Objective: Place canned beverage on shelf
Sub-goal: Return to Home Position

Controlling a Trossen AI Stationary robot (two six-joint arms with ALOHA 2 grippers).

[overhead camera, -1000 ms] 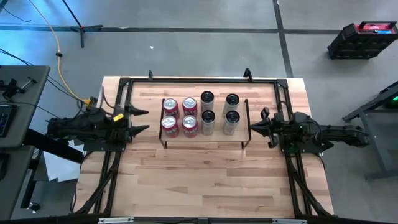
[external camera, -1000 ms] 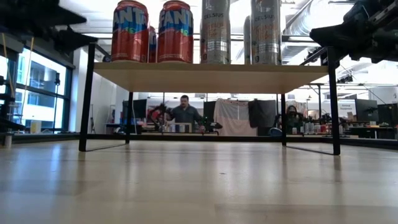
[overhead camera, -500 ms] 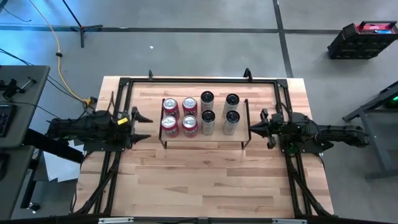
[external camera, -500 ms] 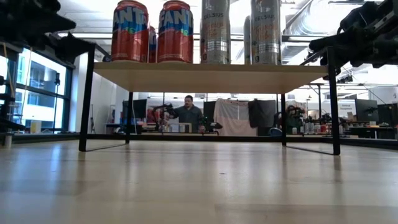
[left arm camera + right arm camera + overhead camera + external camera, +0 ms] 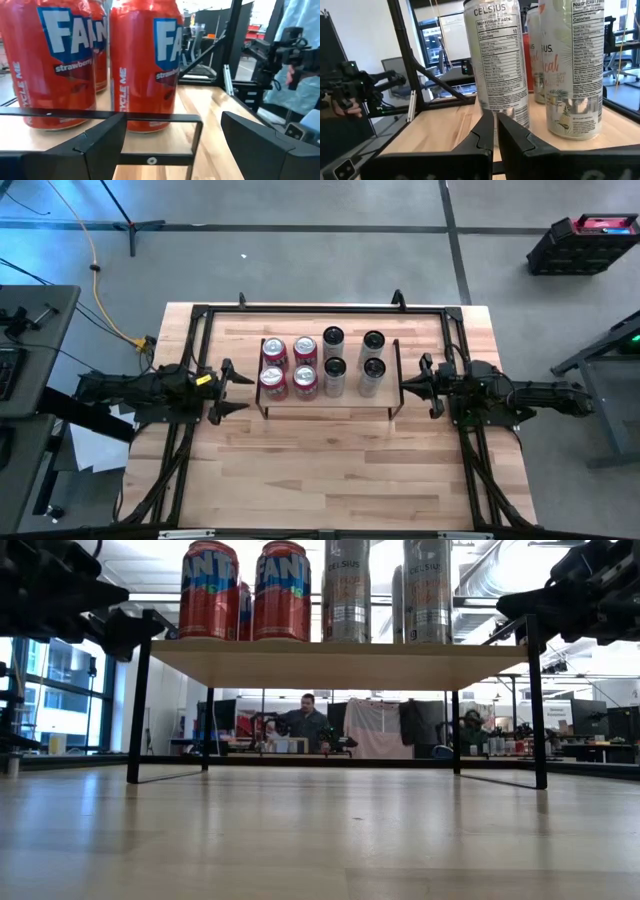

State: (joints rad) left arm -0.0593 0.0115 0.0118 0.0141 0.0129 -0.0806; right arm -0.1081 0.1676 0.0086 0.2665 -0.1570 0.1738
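The shelf [image 5: 345, 407] stands on its black wire legs at the middle of the table [image 5: 330, 475]. Several red cans [image 5: 289, 366] and several tall silver cans [image 5: 352, 362] stand upright on its board. My left gripper [image 5: 233, 392] hovers level just off the shelf's left end rail, open and empty, facing the red cans [image 5: 145, 65]. Off the shelf's right end rail my right gripper [image 5: 406, 387] hovers level and shut, holding nothing, with the silver cans [image 5: 501, 60] ahead of it.
A black rail frame [image 5: 320, 308] runs along the table's far edge and both sides. Bare tabletop lies between the shelf and the near edge. In the low view a person [image 5: 305, 722] is far off in the room behind the shelf [image 5: 340, 662].
My left gripper has sunk beside the shelf's left end and shifted a little toward the table's near edge, tipping to level. It has stayed open and empty. The cans and the shelf have not moved.
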